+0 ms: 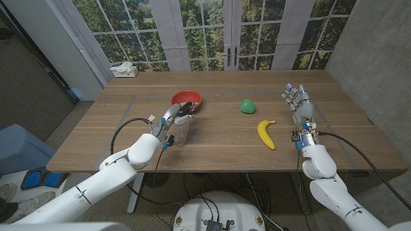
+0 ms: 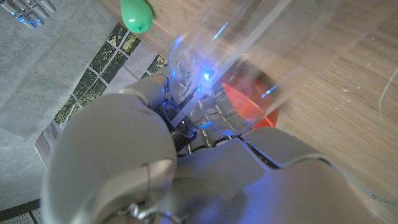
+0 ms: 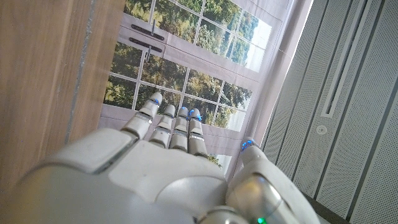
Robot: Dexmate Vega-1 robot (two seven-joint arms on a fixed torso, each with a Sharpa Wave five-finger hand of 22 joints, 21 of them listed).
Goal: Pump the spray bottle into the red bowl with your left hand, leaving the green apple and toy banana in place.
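Note:
The clear spray bottle [image 1: 182, 130] stands just in front of the red bowl [image 1: 187, 99], left of the table's middle. My left hand [image 1: 172, 118] grips the bottle near its top, fingers over the black spray head beside the bowl's rim. In the left wrist view the see-through bottle [image 2: 249, 37] runs up past my left hand [image 2: 124, 155], with the red bowl [image 2: 250, 103] behind it. The green apple [image 1: 247, 106] and the yellow toy banana [image 1: 266, 133] lie right of the middle. My right hand [image 1: 298, 102] stands at the right with fingers straight and apart, holding nothing.
A white tissue box [image 1: 124, 70] sits at the table's far left corner. The green apple [image 2: 137, 14] and the fingertips of my right hand [image 2: 28, 9] also show in the left wrist view. Windows stand behind the table.

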